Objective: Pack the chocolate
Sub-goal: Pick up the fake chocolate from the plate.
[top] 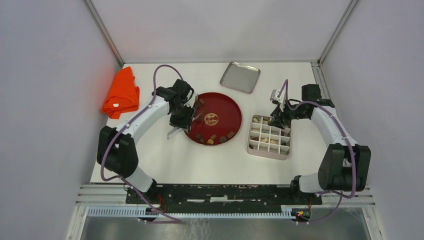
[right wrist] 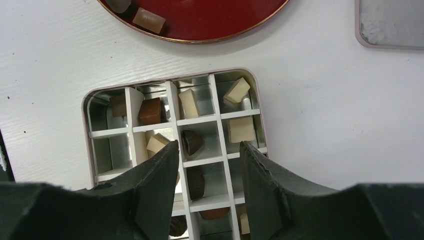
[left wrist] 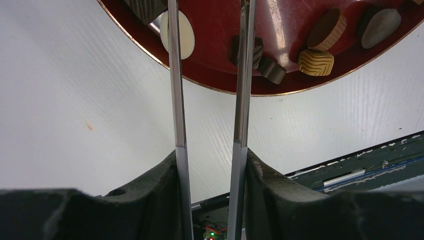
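The red plate (top: 226,102) holds several loose chocolates (top: 210,140). In the left wrist view the plate (left wrist: 292,30) shows cream (left wrist: 182,35), tan (left wrist: 316,62) and dark (left wrist: 272,70) pieces. My left gripper (top: 182,120) (left wrist: 211,155) is part open around metal tongs (left wrist: 174,100). Their arms stand apart over the plate's left rim and their tips are out of view. My right gripper (top: 280,120) (right wrist: 209,147) is open and empty, just above the divided box (top: 254,146) (right wrist: 170,79). The box holds brown (right wrist: 150,111) and cream (right wrist: 241,129) pieces in several cells.
An orange cloth (top: 121,92) lies at the far left. A flat metal lid (top: 240,76) (right wrist: 390,22) lies behind the plate and the box. Enclosure walls stand on three sides. The black arm rail runs along the near edge.
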